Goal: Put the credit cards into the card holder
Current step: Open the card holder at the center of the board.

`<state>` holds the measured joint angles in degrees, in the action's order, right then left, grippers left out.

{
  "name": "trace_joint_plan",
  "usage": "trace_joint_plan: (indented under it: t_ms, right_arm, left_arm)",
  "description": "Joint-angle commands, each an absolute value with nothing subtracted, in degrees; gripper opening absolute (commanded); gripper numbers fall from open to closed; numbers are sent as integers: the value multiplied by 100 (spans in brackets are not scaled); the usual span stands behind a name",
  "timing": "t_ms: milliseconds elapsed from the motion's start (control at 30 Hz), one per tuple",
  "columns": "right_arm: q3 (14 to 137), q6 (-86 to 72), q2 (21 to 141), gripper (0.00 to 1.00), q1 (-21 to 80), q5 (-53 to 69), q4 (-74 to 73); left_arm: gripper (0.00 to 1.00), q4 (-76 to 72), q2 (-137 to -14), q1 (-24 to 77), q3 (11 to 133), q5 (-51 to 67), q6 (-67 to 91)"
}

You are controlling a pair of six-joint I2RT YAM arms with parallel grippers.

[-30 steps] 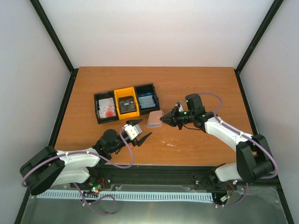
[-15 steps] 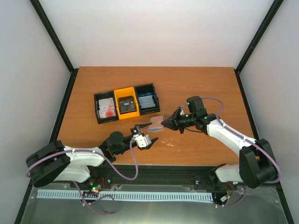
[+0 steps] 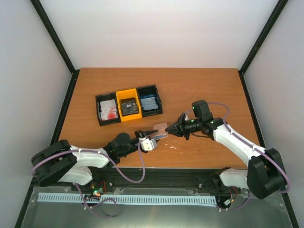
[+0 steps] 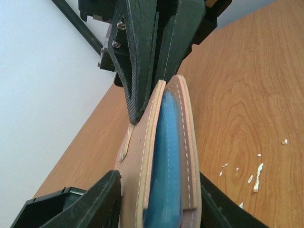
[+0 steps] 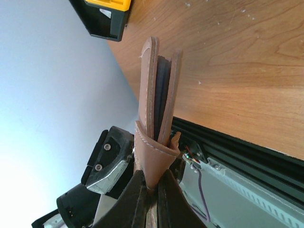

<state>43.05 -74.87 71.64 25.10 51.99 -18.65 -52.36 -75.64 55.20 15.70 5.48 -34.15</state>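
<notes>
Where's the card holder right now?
Top view: the card holder is mid-table between the left gripper and right gripper, in front of the right black bin.

High rear overview, wrist cameras facing each other, sharing card holder (image 4: 134, 185)

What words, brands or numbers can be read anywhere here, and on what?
No text is readable in any view.
On the dark card in the yellow bin: pale marks, too small to read.
On the card holder: stitching only, no lettering visible.
</notes>
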Motion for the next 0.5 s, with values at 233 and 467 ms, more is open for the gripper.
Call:
trace_joint_plan:
  t_ms: [233,467]
  right_arm:
    - [4349,-7455,7015,66,2610,5314,-1916]
    - [4937,-4735,7138,84,2341,4518,-2266]
  left_arm:
    - [1,-5214,-7832,5573,2112,336,-3543]
    - [1,-3919,-7278,5299,2403,693,-1906]
